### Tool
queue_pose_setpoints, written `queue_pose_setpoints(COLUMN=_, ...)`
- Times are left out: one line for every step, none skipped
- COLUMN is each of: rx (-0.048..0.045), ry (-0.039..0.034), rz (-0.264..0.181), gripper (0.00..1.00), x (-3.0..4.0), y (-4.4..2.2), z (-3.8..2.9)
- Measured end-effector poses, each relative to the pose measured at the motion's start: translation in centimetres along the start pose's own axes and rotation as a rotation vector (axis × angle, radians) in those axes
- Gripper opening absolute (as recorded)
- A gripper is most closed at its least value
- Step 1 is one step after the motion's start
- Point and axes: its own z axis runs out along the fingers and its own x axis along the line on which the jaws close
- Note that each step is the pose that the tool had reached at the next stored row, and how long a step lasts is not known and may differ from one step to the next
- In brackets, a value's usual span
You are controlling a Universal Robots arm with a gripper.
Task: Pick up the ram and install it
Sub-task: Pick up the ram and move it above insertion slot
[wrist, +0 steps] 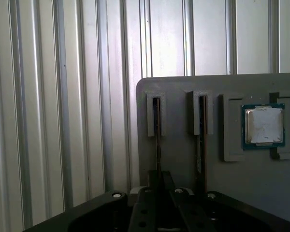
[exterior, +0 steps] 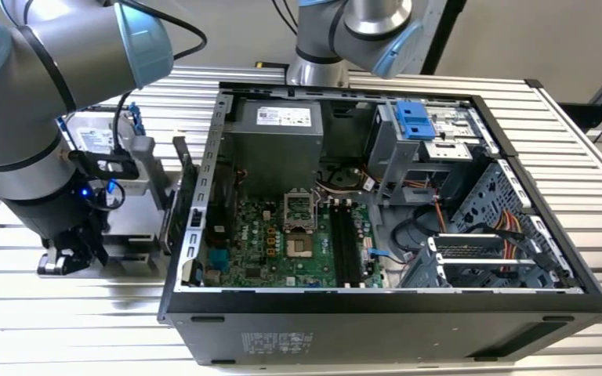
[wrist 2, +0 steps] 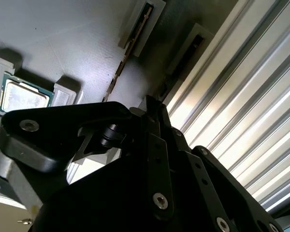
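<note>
Exterior view: gripper (exterior: 71,261) is down on the grey tray (exterior: 128,235), at 9 o'clock of the open PC case (exterior: 385,304), all on the slatted table (exterior: 60,329). Hard drive (exterior: 96,138) stands at 12 o'clock of the tray. Motherboard (exterior: 264,243) lies in the case, with dark memory slots (exterior: 345,243) on its 3 o'clock side.

First wrist view: the ram (wrist: 157,130) stands on edge in a tray slot. Fingers (wrist: 166,186) are drawn tight on either side, pinching it. A second stick (wrist: 201,135) sits in the neighbouring slot, and the processor (wrist: 264,125) is beyond that. The ram is not lifted, it is seated in its slot.
</note>
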Motion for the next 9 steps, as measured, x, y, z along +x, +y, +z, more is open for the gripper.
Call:
queue_pose_setpoints(rx=0.0000, ry=0.0000, rz=0.000, gripper=0.00, x=0.00, y=0.00, z=0.00)
queue_pose_setpoints(rx=0.0000, ry=-0.0001, rz=0.000, gripper=0.00, x=0.00, y=0.00, z=0.00)
queue_pose_setpoints(rx=0.0000, ry=0.0000, rz=0.000, gripper=0.00, x=0.00, y=0.00, z=0.00)
queue_pose_setpoints(rx=0.0000, ry=0.0001, rz=0.000, gripper=0.00, x=0.00, y=0.00, z=0.00)
queue_pose_setpoints(rx=0.0000, ry=0.0000, rz=0.000, gripper=0.00, x=0.00, y=0.00, z=0.00)
queue_pose_setpoints(rx=0.0000, ry=0.0000, rz=-0.001, gripper=0.00, x=0.00, y=0.00, z=0.00)
queue_pose_setpoints(rx=0.0000, ry=0.0000, rz=-0.002, gripper=0.00, x=0.00, y=0.00, z=0.00)
queue_pose_setpoints(rx=0.0000, ry=0.0000, rz=-0.002, gripper=0.00, x=0.00, y=0.00, z=0.00)
queue_pose_setpoints(rx=0.0001, ry=0.0000, rz=-0.002, gripper=0.00, x=0.00, y=0.00, z=0.00)
